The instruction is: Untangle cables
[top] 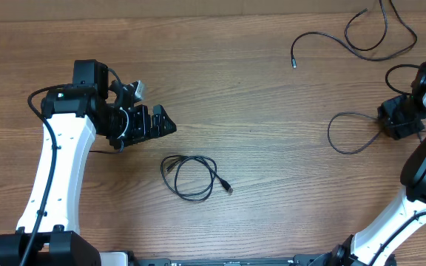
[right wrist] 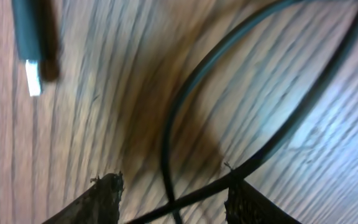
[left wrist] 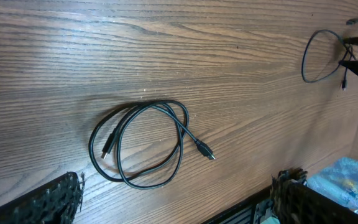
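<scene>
Three thin black cables lie apart on the wooden table. A coiled cable (top: 191, 176) (left wrist: 142, 143) sits at front centre, just ahead of my left gripper (top: 161, 122) (left wrist: 176, 196), which is open and empty above it. A second cable (top: 350, 133) (right wrist: 185, 112) forms a loop at the right. Its strands cross between the parted fingers of my right gripper (top: 394, 120) (right wrist: 174, 190), which is open and low over the table, and its plug (right wrist: 33, 62) lies nearby. The third cable (top: 361, 37) curls at the back right.
The table's front edge (left wrist: 247, 202) runs below the left gripper, with something blue-green (left wrist: 347, 180) beyond it. The thick cords on both arms stay close to the arm bodies. Bare wood (top: 272, 111) lies between the coiled cable and the right loop.
</scene>
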Robot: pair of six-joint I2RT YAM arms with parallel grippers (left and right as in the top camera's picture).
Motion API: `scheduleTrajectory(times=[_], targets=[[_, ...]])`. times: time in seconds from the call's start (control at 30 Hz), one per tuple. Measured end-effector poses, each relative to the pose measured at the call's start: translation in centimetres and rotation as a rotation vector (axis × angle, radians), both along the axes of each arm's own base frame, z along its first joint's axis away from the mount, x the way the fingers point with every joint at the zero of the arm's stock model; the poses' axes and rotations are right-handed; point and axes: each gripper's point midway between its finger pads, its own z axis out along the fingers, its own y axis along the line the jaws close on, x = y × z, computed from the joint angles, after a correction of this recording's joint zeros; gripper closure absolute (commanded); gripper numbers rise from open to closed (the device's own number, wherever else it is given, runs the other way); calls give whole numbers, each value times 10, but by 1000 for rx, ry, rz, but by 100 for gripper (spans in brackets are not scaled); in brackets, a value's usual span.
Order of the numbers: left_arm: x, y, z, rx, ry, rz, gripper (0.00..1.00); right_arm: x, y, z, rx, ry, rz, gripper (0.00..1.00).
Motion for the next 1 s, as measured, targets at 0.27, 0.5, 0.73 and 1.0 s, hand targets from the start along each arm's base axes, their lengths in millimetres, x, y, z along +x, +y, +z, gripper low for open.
scheduleTrajectory(times=[0.27, 0.5, 0.73, 1.0], targets=[[0, 0, 0, 0, 0, 0, 0, 12, 25, -11, -3, -29, 64, 45], [0, 0, 0, 0, 0, 0, 1, 49, 49, -6, 38, -176, 121, 42], [0, 0, 0, 0, 0, 0, 0, 86, 72, 5, 161, -360, 120, 44], [0, 0, 0, 0, 0, 0, 0, 91, 74, 9, 179, -391, 139, 35]])
